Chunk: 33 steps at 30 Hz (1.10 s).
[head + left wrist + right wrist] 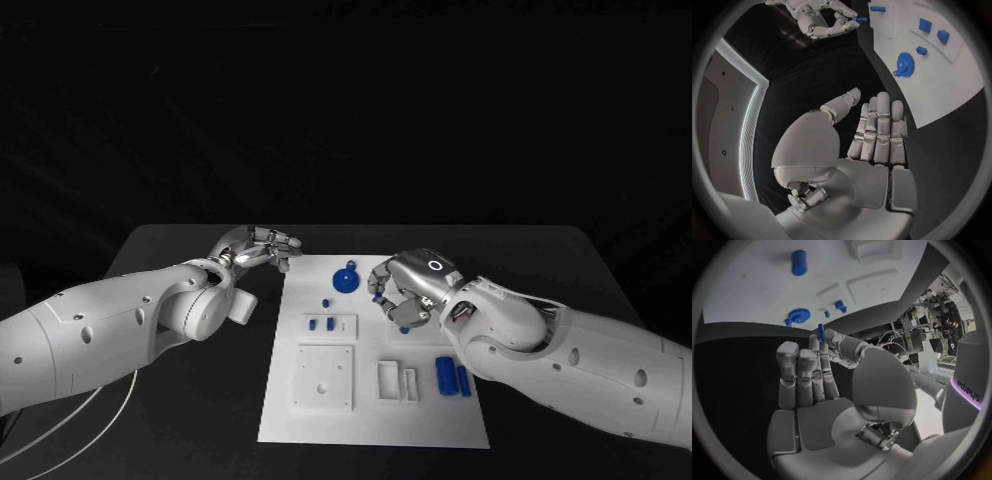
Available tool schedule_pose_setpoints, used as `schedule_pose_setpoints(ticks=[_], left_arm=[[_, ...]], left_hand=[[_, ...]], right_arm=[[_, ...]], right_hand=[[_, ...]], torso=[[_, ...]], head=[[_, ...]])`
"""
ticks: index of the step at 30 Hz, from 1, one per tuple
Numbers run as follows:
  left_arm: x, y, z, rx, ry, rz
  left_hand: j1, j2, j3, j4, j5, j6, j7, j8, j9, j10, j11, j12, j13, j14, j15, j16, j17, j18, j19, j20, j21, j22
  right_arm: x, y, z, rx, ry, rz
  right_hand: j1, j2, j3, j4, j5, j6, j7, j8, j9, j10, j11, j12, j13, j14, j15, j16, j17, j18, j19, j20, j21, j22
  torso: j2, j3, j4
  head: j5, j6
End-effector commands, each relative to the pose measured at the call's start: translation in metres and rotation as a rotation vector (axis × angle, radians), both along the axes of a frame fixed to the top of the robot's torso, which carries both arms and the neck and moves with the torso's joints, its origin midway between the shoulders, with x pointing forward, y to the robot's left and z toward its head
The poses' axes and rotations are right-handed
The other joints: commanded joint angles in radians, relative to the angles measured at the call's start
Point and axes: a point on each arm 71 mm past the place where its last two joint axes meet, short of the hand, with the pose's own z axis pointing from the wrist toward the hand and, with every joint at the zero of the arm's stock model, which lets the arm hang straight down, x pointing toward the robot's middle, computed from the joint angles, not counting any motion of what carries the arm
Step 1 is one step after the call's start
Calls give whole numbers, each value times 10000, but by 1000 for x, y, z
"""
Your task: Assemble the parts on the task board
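The right hand (408, 290) hovers over the upper right part of the task board (372, 425) and pinches a small blue peg (820, 333) between thumb and a fingertip; in the right wrist view the peg's long axis runs along the line of the fingers, its free end projecting beyond the fingertips toward the board. The blue gear (346, 279) lies flat on the board at about 10 o'clock from the right hand, near it but apart. The left hand (257, 247) rests off the board's upper left corner, at about 9 o'clock from the gear, released, holding nothing; in the left wrist view its fingers (881, 131) are extended side by side. A raised white block (330, 325) carries two small blue parts (323, 324). At about 6 o'clock from it sits a square white plate (325, 378). Two blue cylinders (451, 377) lie side by side at the board's right edge, long axes running toward 12 o'clock, just beside a white rectangular frame (398, 380).
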Motion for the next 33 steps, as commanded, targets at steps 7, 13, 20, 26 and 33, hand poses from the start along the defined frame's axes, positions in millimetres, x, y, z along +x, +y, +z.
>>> schedule_pose_setpoints(ticks=[7,13,20,26,33], left_arm=[[0,-6,2,-360,-155,278],[-1,-11,3,-419,-165,221],[-2,-17,3,-463,-158,95],[-3,-20,3,-491,-146,14],[-3,-20,3,-488,-110,-1]], left_hand=[[-30,57,-62,-12,-2,-23,-16,66,2,42,-1,-22,-11,103,-15,-56,19,187,50,-115,-45,15],[-33,59,-64,-9,-1,-17,-19,73,2,52,-4,-16,-13,106,-17,-65,26,187,57,-117,-49,17],[-36,57,-66,-9,0,-14,-21,77,1,56,-6,-13,-15,108,-18,-72,31,187,60,-118,-53,18],[-37,56,-68,-8,0,-14,-22,79,0,57,-7,-12,-18,110,-19,-78,35,187,63,-119,-56,19],[-38,57,-69,-8,0,-17,-22,80,-2,56,-7,-12,-22,113,-20,-85,41,187,67,-120,-61,20]], right_arm=[[-19,35,-25,-770,186,1046],[-28,50,-47,-1166,480,1309],[-33,56,-62,-1390,584,1373],[-35,59,-69,-1458,674,1422],[-36,58,-72,-1562,755,1393]], right_hand=[[-9,-71,71,-2,-1,46,18,31,15,432,-29,59,24,24,-58,1,-13,935,1,-48,53,164],[-4,-66,75,-3,-1,40,19,28,18,428,-27,53,30,25,-56,-4,-16,935,3,-51,53,163],[2,-58,77,-8,0,34,21,25,22,425,-26,47,37,27,-55,-9,-20,935,6,-54,53,163],[6,-55,78,-14,1,31,22,23,25,425,-25,44,44,29,-55,-12,-22,935,9,-57,53,163],[8,-48,76,-22,1,28,23,22,29,425,-25,39,53,33,-54,-15,-26,935,14,-60,55,163]], torso=[[4,-26,24],[14,-36,22],[20,-22,16],[24,-12,15],[16,-7,-2]], head=[[339,-72],[528,-172],[672,-281],[784,-380],[795,-468]])
